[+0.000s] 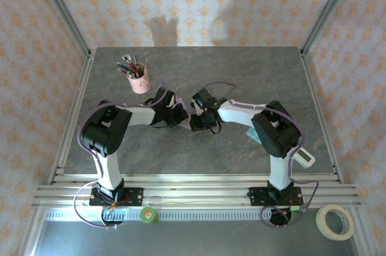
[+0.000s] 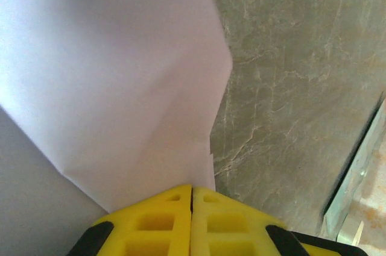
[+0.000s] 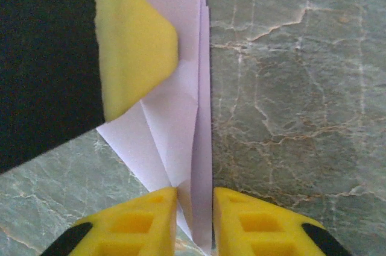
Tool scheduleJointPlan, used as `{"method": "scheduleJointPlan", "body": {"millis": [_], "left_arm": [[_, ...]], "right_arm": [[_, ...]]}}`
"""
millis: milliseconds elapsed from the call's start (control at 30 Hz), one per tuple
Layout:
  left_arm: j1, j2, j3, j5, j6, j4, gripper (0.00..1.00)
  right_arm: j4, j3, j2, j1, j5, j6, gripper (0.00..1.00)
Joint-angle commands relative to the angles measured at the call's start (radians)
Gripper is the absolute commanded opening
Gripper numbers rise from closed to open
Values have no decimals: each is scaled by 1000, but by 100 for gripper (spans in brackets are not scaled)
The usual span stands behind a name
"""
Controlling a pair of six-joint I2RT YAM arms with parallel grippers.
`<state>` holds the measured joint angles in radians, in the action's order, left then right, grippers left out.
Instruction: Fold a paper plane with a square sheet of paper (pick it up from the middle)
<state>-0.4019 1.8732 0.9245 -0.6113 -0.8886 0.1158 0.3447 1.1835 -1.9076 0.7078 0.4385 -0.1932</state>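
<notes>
Mid-fold: creased pale lilac paper sheet (image 2: 120, 87) at middle of grey marbled worktop (image 2: 289, 87). Clenched on it at left jaws; narrowly parted astride its edge at right jaws, grip unclear. Next, probably: sharpen crease.

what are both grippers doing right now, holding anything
left gripper: shut on the lilac paper.
right gripper: jaws slightly apart around the paper's folded edge; cannot tell whether it grips.
</notes>
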Motion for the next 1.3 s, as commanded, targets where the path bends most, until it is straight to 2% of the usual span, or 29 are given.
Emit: {"method": "scheduleJointPlan", "body": {"millis": [0, 200, 367, 467, 700, 1267], "left_arm": [[-6, 30, -13, 66, 20, -78, 9], [-6, 66, -1, 104, 30, -124, 9], [-5, 75, 9, 144, 42, -174, 9], [-6, 82, 11, 157, 45, -189, 9], [-6, 107, 14, 202, 52, -230, 8], [-6, 156, 14, 250, 78, -265, 8]], "right_arm": [[-66, -43, 69, -15, 23, -37, 26], [-130, -78, 122, -33, 82, -42, 29], [-157, -62, 67, -33, 194, -17, 21], [-131, -25, 20, -33, 221, 7, 15], [-91, 26, -44, -34, 202, 35, 8], [-56, -36, -44, -73, 162, 59, 6]]}}
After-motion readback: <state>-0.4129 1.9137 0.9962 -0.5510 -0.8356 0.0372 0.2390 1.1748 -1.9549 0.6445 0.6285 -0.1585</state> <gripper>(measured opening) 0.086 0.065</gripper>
